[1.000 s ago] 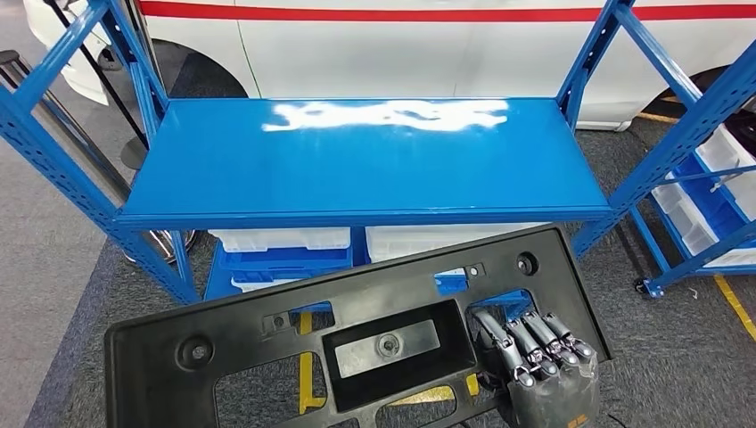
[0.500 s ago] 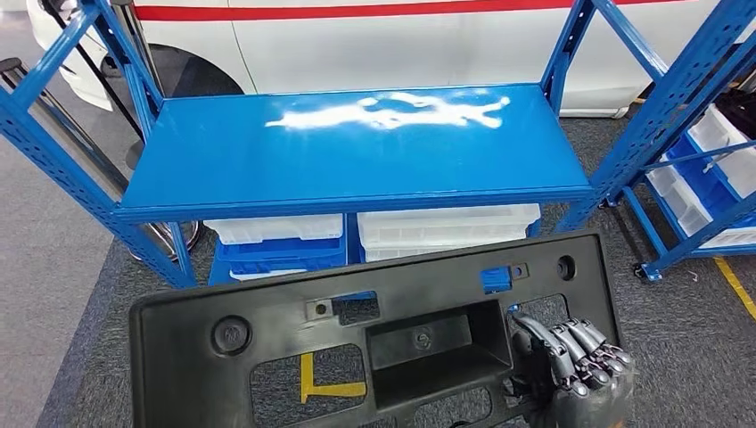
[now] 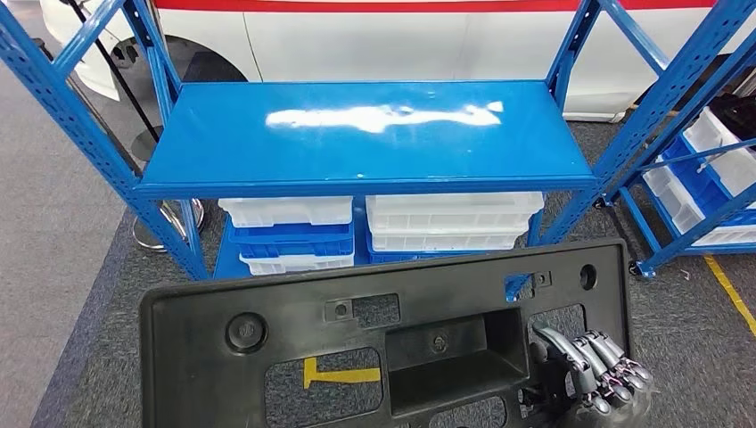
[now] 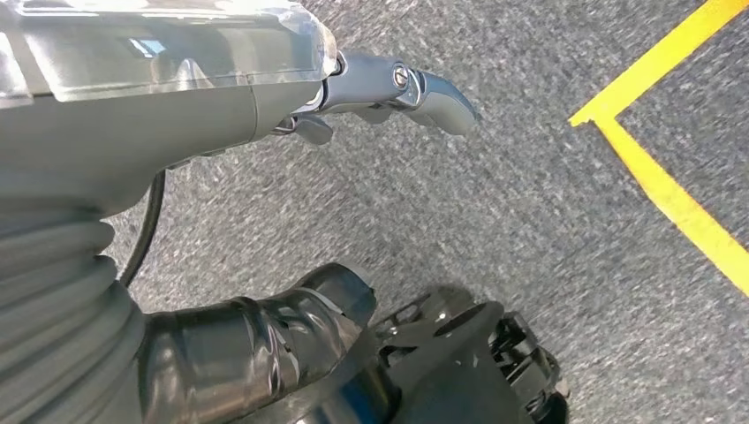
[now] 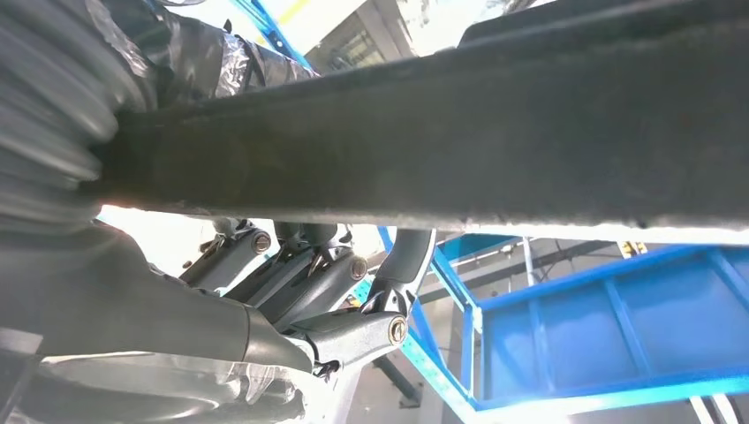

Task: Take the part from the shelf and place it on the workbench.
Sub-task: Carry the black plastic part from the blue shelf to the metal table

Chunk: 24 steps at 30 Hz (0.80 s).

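While the right hand (image 3: 593,374) grips its edge, the part (image 3: 294,343) is a flat black plastic panel with cutouts.

Bright, even overhead light leaves white glare across the blue shelf (image 3: 365,134) top. The right wrist view is backlit and blown out; the left wrist view's floor (image 4: 548,221) is slightly blurred.

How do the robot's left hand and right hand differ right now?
The right hand grips the black plastic part, fingers hooked through an opening near its end; the left hand holds nothing. The right hand is raised in front of the blue shelf; the left hand hangs over grey carpet with yellow floor tape. Both have grey bodies.
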{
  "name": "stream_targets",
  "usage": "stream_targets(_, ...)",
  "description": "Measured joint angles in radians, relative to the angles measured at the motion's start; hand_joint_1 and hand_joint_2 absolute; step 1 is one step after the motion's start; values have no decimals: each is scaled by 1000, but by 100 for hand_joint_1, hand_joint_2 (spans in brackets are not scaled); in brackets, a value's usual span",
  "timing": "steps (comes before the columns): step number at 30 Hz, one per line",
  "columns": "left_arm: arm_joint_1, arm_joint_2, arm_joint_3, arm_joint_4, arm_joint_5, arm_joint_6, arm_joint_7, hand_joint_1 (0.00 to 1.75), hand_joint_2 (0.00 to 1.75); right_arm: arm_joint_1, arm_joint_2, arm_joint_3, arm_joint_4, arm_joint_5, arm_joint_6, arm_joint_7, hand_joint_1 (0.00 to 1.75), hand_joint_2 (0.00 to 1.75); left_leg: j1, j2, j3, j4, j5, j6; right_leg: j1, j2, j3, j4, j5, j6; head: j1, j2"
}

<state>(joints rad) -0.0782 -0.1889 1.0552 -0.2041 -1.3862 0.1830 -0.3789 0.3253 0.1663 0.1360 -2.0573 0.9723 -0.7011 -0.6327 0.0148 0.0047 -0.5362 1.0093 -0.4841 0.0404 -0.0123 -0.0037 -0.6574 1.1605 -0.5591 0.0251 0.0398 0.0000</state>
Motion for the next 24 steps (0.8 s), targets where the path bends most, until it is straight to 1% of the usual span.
stream_targets(1,0,0,0,0,-1,-2,0,0,175,1,2,-2,0,-4,0,-5,175,175,0,1,-12,1,9,2,-1,0,-18,63,-42,3,0,0)
stream_targets(2,1,0,0,0,-1,-3,0,0,175,1,4,-3,0,-8,0,-6,175,175,0,2,-24,3,17,1,-2,0,-29,116,-66,6,0,0)
stream_targets(3,2,0,0,0,-2,-4,0,0,175,2,4,-3,0,-12,0,-6,175,175,-1,3,-37,5,26,0,-3,0,-27,145,-68,8,0,0)
stream_targets(4,2,0,0,0,-2,-4,1,0,175,3,5,-3,0,-17,0,-4,175,175,-1,3,-49,7,33,-2,-4,0,-8,138,-51,8,0,0)
stream_targets(5,2,0,0,0,-2,-3,1,0,175,3,5,-3,0,-21,0,2,175,175,-1,3,-59,9,40,-5,-5,0,30,95,-22,7,0,0)
stream_targets(6,2,0,0,0,-1,-3,1,0,175,3,4,-3,0,-25,0,14,175,175,-1,3,-67,10,46,-9,-6,1,82,25,2,4,0,0)
stream_targets(7,2,0,0,0,0,-2,1,0,175,3,3,-1,0,-30,0,29,175,175,-2,2,-73,11,53,-13,-4,1,134,-52,13,0,0,0)
stream_targets(8,2,0,0,0,0,-1,1,0,175,3,2,1,0,-34,0,46,175,175,-2,2,-75,11,60,-19,-1,2,172,-113,17,-5,0,0)
stream_targets(9,2,0,0,0,1,-1,1,0,175,4,1,3,0,-34,0,63,175,175,-3,1,-76,9,67,-26,3,3,193,-150,14,-11,0,0)
stream_targets(10,1,0,0,0,1,-1,1,0,175,5,-1,6,0,-30,0,76,175,175,-3,1,-77,6,75,-33,7,4,197,-163,13,-17,0,0)
stream_targets(11,2,0,1,0,1,-1,0,0,175,6,-3,8,1,-23,0,86,175,175,-3,1,-77,2,83,-40,7,4,190,-165,21,-24,1,0)
stream_targets(12,2,0,2,0,1,-1,0,0,175,6,-5,11,2,-15,0,95,175,175,-2,0,-81,3,81,-46,5,1,183,-170,31,-33,1,0)
stream_targets(13,3,0,2,0,1,-1,-1,0,175,6,-8,14,3,-9,1,101,175,175,-2,0,-89,17,63,-50,3,-1,175,-174,41,-43,0,0)
stream_targets(14,3,0,3,0,1,-1,-1,0,175,7,-11,17,4,-8,1,106,175,175,-2,-1,-101,48,27,-54,1,-3,164,-179,53,-52,0,0)
stream_targets(15,3,0,4,0,1,-1,-2,0,175,7,-13,20,5,-9,1,108,175,175,0,-1,-118,99,-23,-56,1,-5,154,-179,63,-59,0,0)
stream_targets(16,3,0,5,0,1,-1,-2,0,175,8,-15,23,6,-11,1,109,175,175,0,-1,-134,162,-71,-58,3,-6,141,-178,71,-63,0,0)
stream_targets(17,3,0,5,0,1,-1,-2,0,175,9,-17,25,8,-15,1,111,175,175,0,-1,-145,223,-102,-60,6,-7,128,-175,79,-65,0,0)
stream_targets(18,3,0,5,0,1,0,-3,0,175,9,-20,28,10,-19,1,112,175,175,0,-1,-147,265,-109,-61,8,-8,115,-172,85,-65,0,0)
stream_targets(19,2,0,6,0,1,1,-3,0,175,9,-22,31,12,-23,1,114,175,175,0,-1,-134,276,-92,-61,10,-9,102,-166,91,-65,0,0)
stream_targets(20,3,0,6,0,1,2,-4,0,175,10,-25,33,13,-26,1,116,175,175,0,-1,-105,253,-62,-59,12,-9,90,-160,96,-64,0,0)
stream_targets(21,4,1,6,0,0,4,-4,0,175,11,-27,35,14,-29,1,118,175,175,-1,-1,-60,200,-33,-54,13,-9,80,-153,100,-62,0,0)
stream_targets(22,4,2,6,0,0,5,-5,0,175,11,-29,37,14,-31,1,119,175,175,-3,-1,-9,129,-23,-48,15,-8,71,-145,103,-60,0,0)
stream_targets(23,3,2,6,0,0,7,-6,0,175,11,-30,38,14,-32,1,120,175,175,-6,-1,34,63,-26,-43,16,-8,65,-138,106,-56,0,0)
stream_targets(24,2,3,6,0,0,8,-6,0,175,12,-32,39,14,-32,1,121,175,175,-8,-2,61,15,-37,-38,17,-9,60,-133,110,-51,0,0)
